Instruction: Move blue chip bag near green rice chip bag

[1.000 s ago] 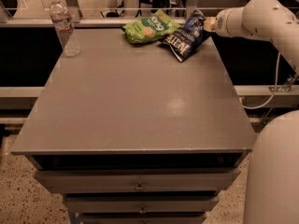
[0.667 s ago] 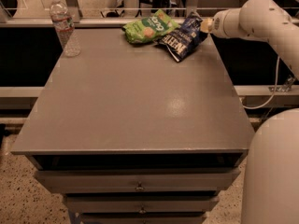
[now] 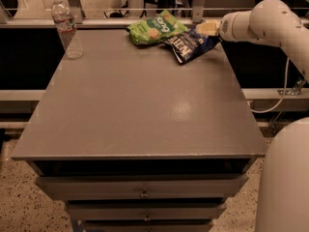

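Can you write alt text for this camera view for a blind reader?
A robot's hand is at the blue chip bag, which lies against the green rice chip bag at the far edge of the table. A water bottle stands at its far left corner.

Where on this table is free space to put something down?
Middle and front of the table are bare, forward of the water bottle. Crowded at the back: green bag, blue bag beside it, gripper at the blue bag.

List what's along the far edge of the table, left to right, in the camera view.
water bottle → green rice chip bag → blue chip bag → tool, at that bag's upper right end.
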Tool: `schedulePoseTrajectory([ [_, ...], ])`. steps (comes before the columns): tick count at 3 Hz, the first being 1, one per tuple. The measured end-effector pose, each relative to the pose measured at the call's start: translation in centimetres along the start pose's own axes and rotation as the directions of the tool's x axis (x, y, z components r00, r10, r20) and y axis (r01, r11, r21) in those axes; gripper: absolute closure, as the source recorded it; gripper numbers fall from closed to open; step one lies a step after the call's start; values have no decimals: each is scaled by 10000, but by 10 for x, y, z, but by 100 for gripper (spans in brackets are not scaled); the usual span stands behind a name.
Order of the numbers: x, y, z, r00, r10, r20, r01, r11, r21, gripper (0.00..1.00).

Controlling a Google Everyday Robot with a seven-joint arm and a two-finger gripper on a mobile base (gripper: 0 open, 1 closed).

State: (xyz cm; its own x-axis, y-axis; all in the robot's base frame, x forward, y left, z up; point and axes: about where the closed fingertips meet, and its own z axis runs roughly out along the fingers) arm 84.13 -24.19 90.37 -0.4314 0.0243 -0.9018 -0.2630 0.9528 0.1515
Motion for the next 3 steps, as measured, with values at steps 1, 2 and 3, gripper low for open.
schedulePoseTrajectory([
  [1, 3, 2, -8, 9999, -17, 123, 18, 9999, -138, 0],
  [2, 7, 4, -26, 9988, -383, 316, 388, 9991, -179, 0],
  [3, 14, 11, -61, 9896, -1400, 337, 1414, 9891, -418, 0],
])
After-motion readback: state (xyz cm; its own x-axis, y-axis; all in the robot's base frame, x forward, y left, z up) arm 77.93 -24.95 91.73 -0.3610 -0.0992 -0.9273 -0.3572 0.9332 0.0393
